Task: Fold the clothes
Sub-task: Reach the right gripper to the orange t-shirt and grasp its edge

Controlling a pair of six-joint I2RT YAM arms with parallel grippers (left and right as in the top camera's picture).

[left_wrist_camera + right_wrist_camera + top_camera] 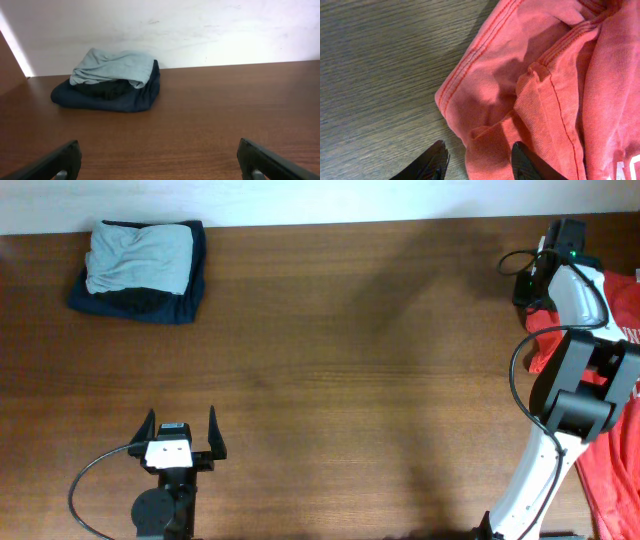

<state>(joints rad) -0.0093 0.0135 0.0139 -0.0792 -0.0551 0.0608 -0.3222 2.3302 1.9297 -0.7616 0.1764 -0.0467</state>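
Note:
An orange-red T-shirt point(612, 450) lies bunched at the table's right edge, partly under my right arm. In the right wrist view its hemmed edge point(485, 75) rests crumpled on the wood, with a bit of white lettering at the lower right corner. My right gripper point(477, 150) is open and straddles a raised fold of the shirt. The right finger point(525, 162) presses against the cloth, and the left finger point(432, 162) stands just clear of it over bare wood. My left gripper point(182, 416) point(159, 150) is wide open and holds nothing, raised well above the table at the front left.
A folded pile of dark navy cloth with a light grey-blue piece on top point(140, 270) point(110, 80) sits at the back left by the white wall. Brown wooden table point(350, 360) stretches between the two arms.

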